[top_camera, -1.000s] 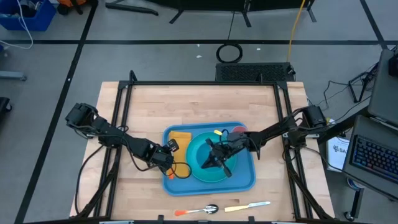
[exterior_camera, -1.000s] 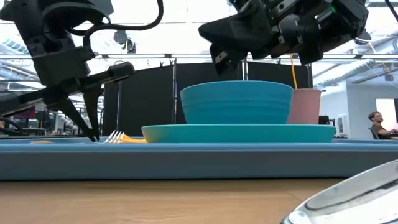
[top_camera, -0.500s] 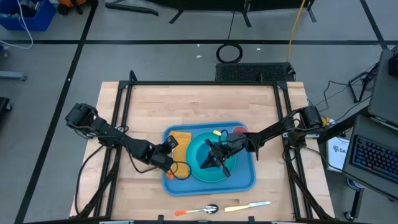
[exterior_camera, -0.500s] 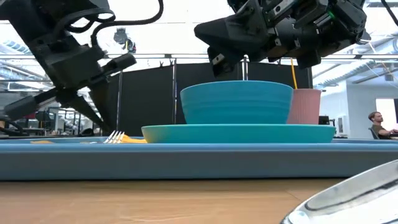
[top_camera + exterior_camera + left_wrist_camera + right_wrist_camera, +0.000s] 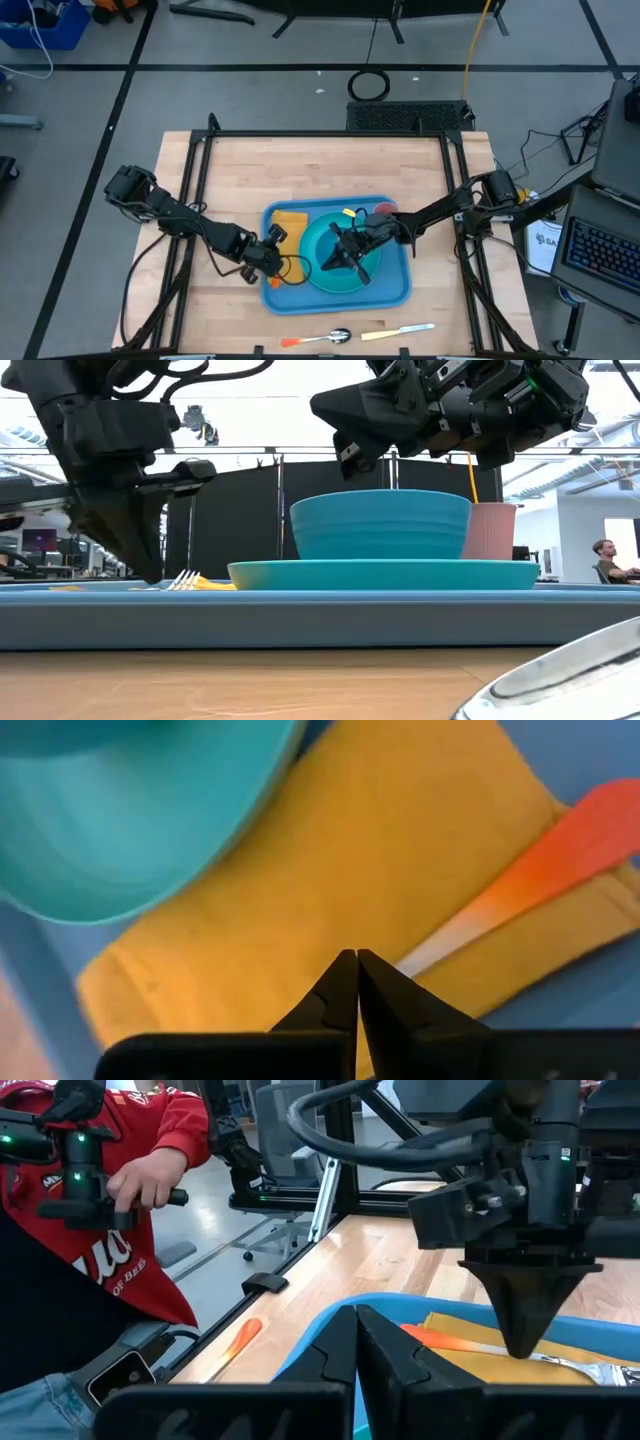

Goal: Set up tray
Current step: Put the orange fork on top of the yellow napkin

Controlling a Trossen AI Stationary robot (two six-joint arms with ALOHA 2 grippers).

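Since a second ago the left gripper [image 5: 268,262] has shifted slightly toward the front edge of the large medium-blue rectangular plastic tray [image 5: 395,293] and turned upright, its fingers together and holding nothing, tips over the folded yellow cloth napkin [image 5: 300,900] where an orange-handled fork [image 5: 560,855] lies. That tray sits at the middle of the wooden table [image 5: 320,170], nearer its front edge. On it, a round teal plate [image 5: 385,573] carries a blue bowl [image 5: 380,523]. Above the bowl, the right gripper [image 5: 338,258] hovers, closed and empty.
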